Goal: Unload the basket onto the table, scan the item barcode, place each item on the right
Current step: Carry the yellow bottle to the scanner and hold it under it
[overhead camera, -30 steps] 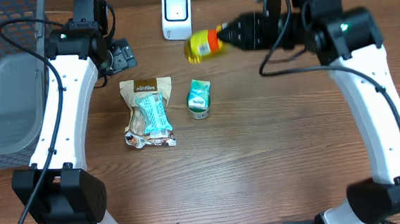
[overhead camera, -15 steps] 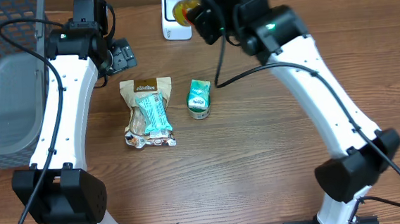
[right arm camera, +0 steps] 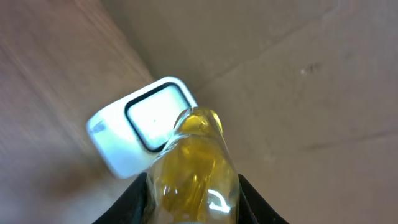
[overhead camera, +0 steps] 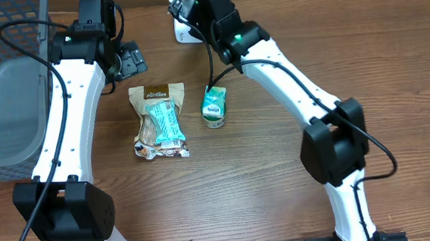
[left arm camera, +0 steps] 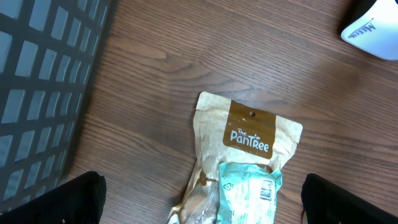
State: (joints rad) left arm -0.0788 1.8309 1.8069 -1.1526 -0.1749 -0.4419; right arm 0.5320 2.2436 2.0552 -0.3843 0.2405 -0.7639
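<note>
My right gripper (right arm camera: 194, 208) is shut on a clear bottle of yellow liquid (right arm camera: 194, 165), its black fingers (right arm camera: 134, 202) pressed to both sides. The bottle's far end hangs in front of the white barcode scanner (right arm camera: 134, 134) and its dark-framed window. In the overhead view the right gripper (overhead camera: 186, 5) sits over the scanner (overhead camera: 182, 35) at the table's back edge, and the bottle is hidden under it. My left gripper (overhead camera: 129, 62) hangs open above a brown and teal snack bag (left arm camera: 245, 155), with nothing between its fingertips (left arm camera: 78, 196).
A green pouch (overhead camera: 214, 105) stands right of the snack bag (overhead camera: 158, 121) in mid-table. A dark wire basket (overhead camera: 4, 82) with a grey liner fills the left side. A cardboard wall (right arm camera: 298, 93) rises behind the scanner.
The right arm has swung left with the bottle, from the scanner's right side to directly over it. The left arm has not moved.
</note>
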